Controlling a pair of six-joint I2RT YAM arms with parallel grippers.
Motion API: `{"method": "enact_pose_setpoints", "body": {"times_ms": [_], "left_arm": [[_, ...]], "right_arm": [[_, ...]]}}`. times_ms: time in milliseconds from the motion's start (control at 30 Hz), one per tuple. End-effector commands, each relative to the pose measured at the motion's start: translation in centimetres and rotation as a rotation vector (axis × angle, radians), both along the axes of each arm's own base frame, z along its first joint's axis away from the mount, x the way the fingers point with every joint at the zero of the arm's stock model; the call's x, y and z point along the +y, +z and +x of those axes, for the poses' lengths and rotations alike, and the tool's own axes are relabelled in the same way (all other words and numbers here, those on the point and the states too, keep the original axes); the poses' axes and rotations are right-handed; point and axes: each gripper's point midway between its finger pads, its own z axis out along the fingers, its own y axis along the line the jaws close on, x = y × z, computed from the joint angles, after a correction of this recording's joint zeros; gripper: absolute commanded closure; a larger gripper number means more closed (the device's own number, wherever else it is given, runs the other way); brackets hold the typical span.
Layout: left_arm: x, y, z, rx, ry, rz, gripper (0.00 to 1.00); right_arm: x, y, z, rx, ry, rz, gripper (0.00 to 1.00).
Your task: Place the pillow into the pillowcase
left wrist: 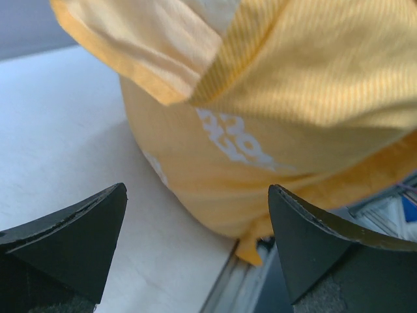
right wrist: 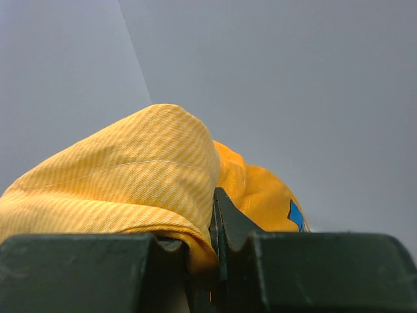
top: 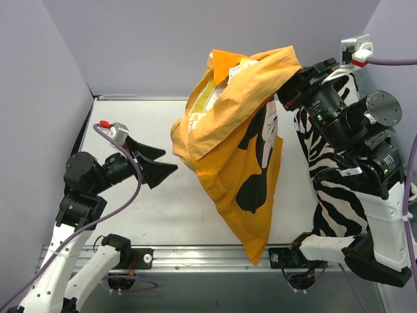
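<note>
The orange pillowcase [top: 238,140] hangs lifted over the table, its lower corner reaching the front rail. My right gripper [top: 288,91] is shut on its upper right edge; the right wrist view shows orange cloth [right wrist: 130,189] pinched between the jaws. A patch of the case's own white and yellow-green print shows near its top. My left gripper [top: 159,162] is open and empty, just left of the case's bulging side, not touching it. In the left wrist view the case [left wrist: 280,111] fills the space beyond the open fingertips [left wrist: 107,215].
A zebra-striped cushion [top: 329,189] lies at the right under my right arm. White table [top: 130,130] with a metal rail [top: 195,254] along the front edge. Grey walls stand at the left, back and right.
</note>
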Motion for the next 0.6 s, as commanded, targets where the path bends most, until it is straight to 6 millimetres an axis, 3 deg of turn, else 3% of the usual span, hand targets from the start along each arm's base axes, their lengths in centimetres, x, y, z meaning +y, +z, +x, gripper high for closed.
{"method": "enact_pose_setpoints", "body": {"times_ms": [0,67,167,267,300,500,567], "left_arm": [[-0.7,-2.4,-4.8,0.131,-0.2,0.043,0.03],[-0.7,-3.1,-6.3,0.171,-0.231,0.02,0.03],[-0.7,-4.5,-6.9,0.219,-0.233,-0.009,0.03],[-1.5,-4.2,-6.3,0.233,-0.249,-0.071,0.03],[-1.9,-3.2,-6.1,0.177,-0.258,-0.096,0.03],[-7.5,-4.1,-8.1,0.192,-0.403,-0.043,0.02],[-9.7,-3.3,-9.5,0.141,-0.448,-0.048,0.03]], "right_arm": [[-2.8,8.8,-3.0,-0.252,-0.017,0.198,1.0],[-2.6,8.9,-2.8,-0.254,-0.017,0.197,1.0],[-2.0,8.8,-2.2,-0.243,-0.012,0.202,1.0],[-0.8,8.7,-1.8,-0.239,0.027,0.204,1.0],[-0.5,8.7,-1.4,-0.234,0.031,0.21,1.0],[0.9,8.9,0.0,-0.227,0.052,0.227,1.0],[1.2,9.1,0.0,-0.223,0.069,0.243,1.0]]}}
